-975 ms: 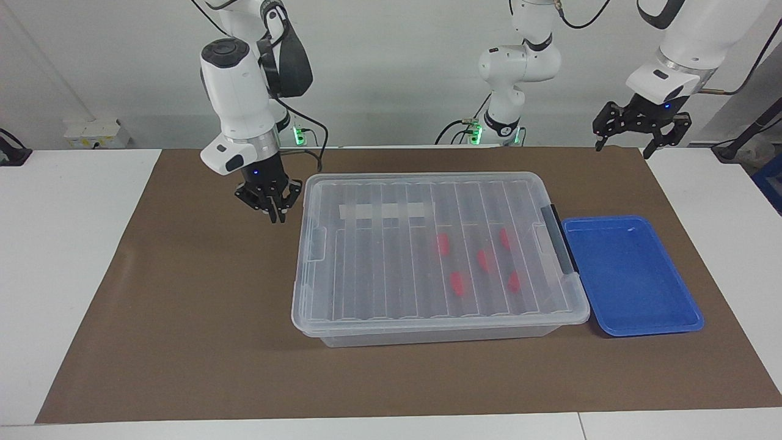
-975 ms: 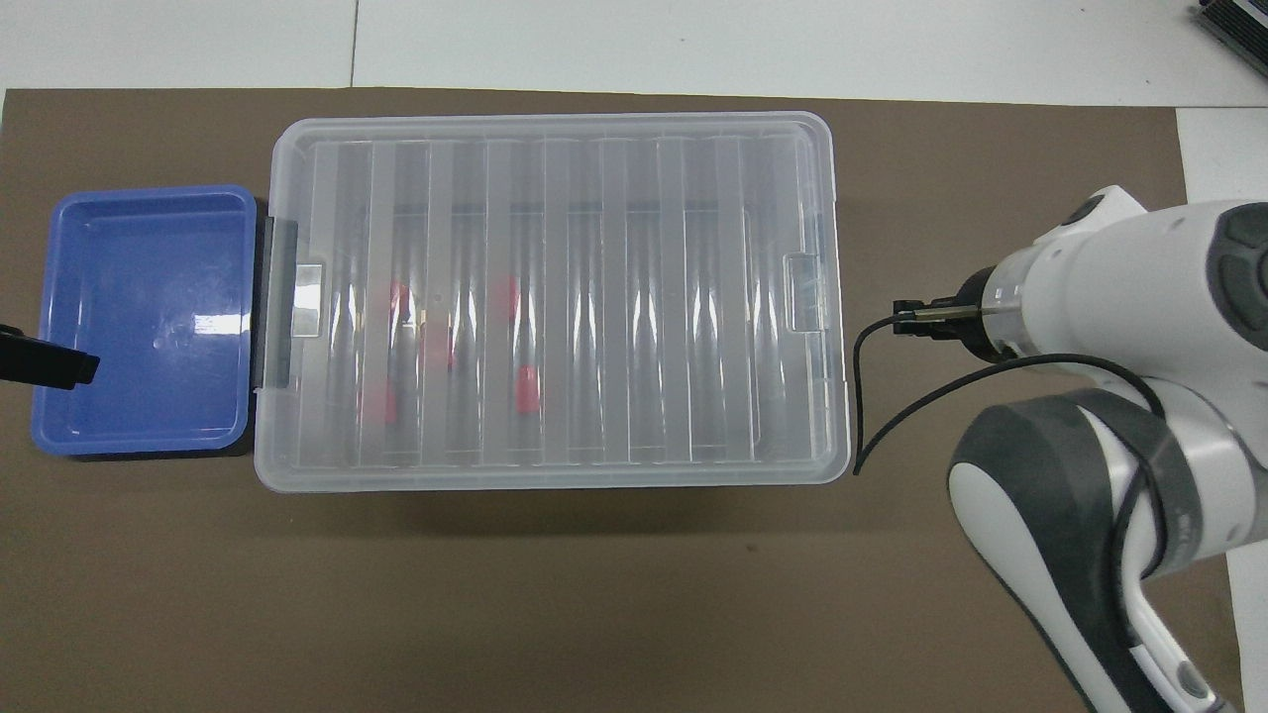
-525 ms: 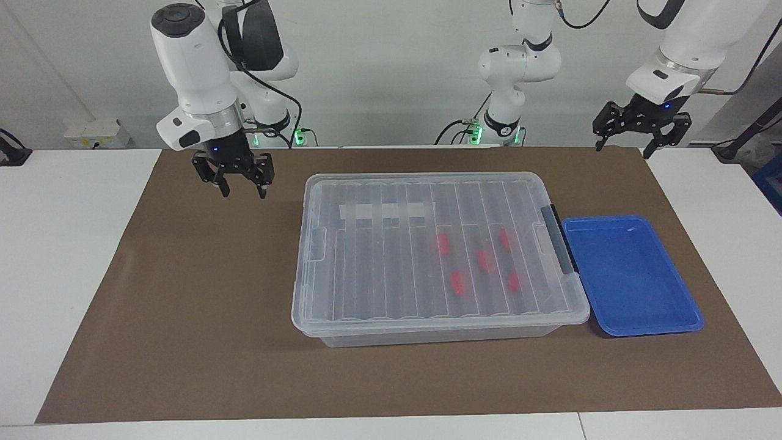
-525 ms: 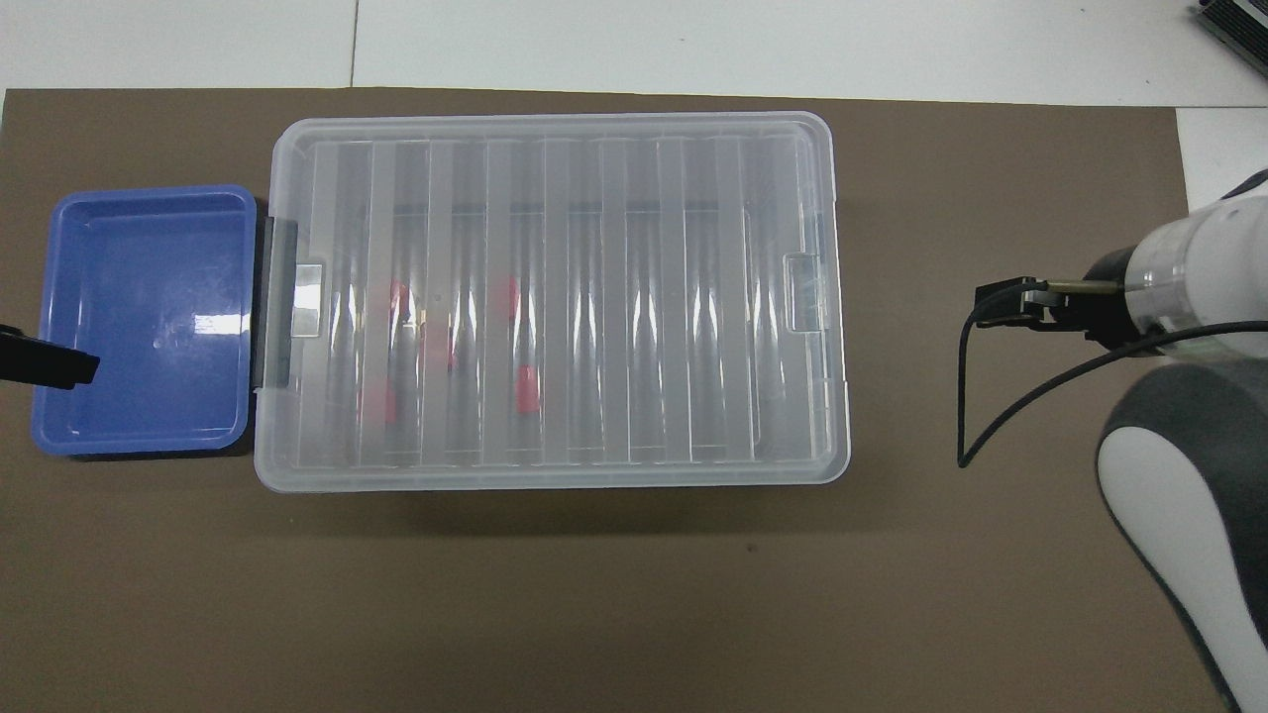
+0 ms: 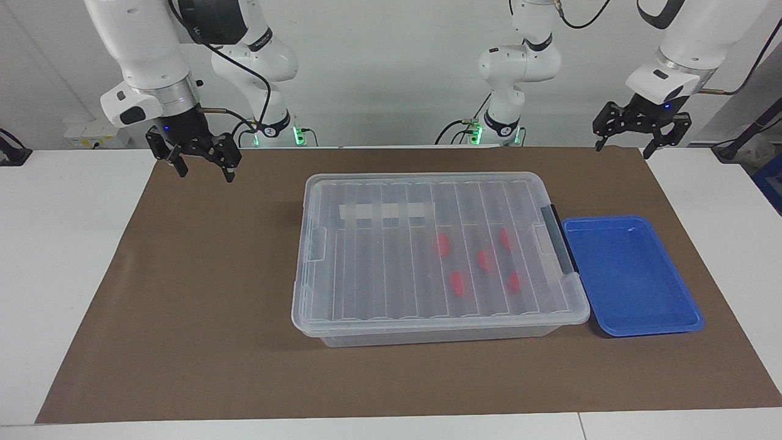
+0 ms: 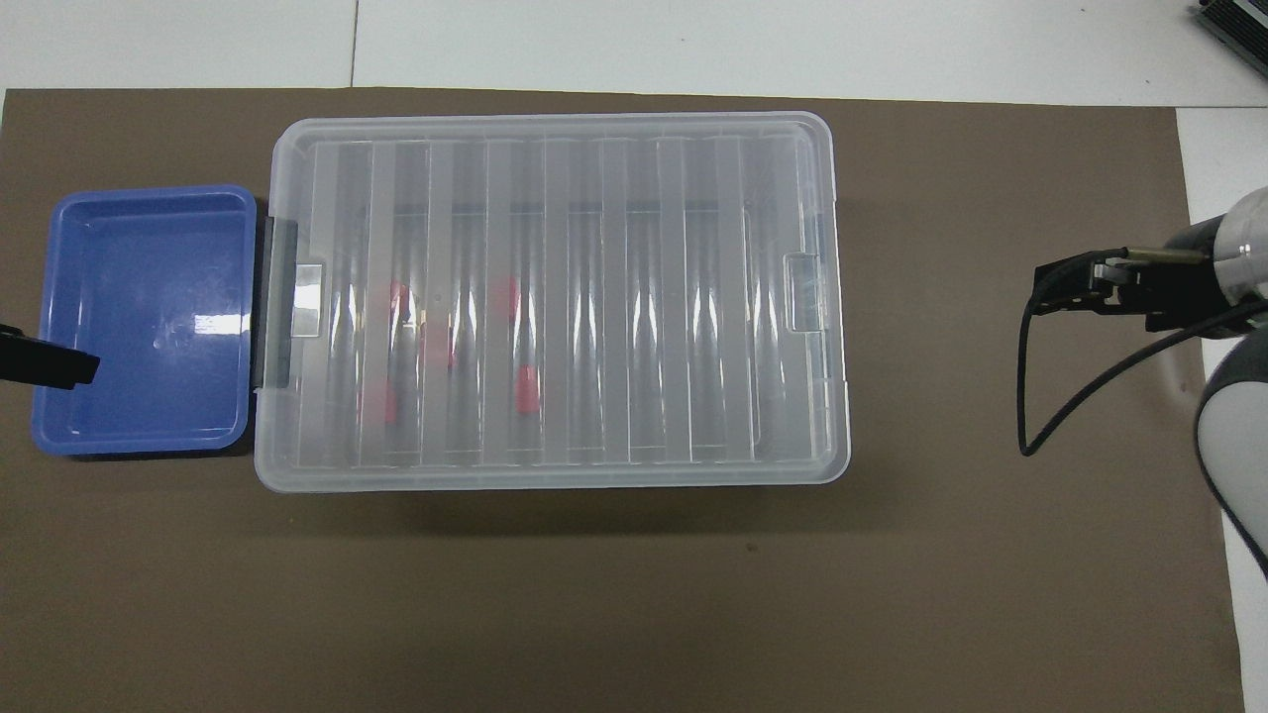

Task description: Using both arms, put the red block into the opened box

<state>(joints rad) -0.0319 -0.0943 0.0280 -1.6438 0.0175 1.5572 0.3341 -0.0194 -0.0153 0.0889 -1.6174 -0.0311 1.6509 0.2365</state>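
Now the large clear plastic box (image 5: pixel 440 256) has its ribbed lid on, and five small red plastic blocks (image 5: pixel 457 283) lie inside, toward the left arm's end. Both grippers are up, open and empty: the left gripper (image 5: pixel 641 135) over the mat corner near the shallow blue tray (image 5: pixel 641 318), the nearer one; the right gripper (image 5: pixel 197 160) well apart from the box.

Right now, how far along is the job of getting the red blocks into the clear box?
Done, by the look of it: five red blocks lie inside the box, its lid on, and the blue tray holds none. In hand: nothing; the right end effector is open over the mat, the left end effector open, waiting near the tray. Left: nothing visible.
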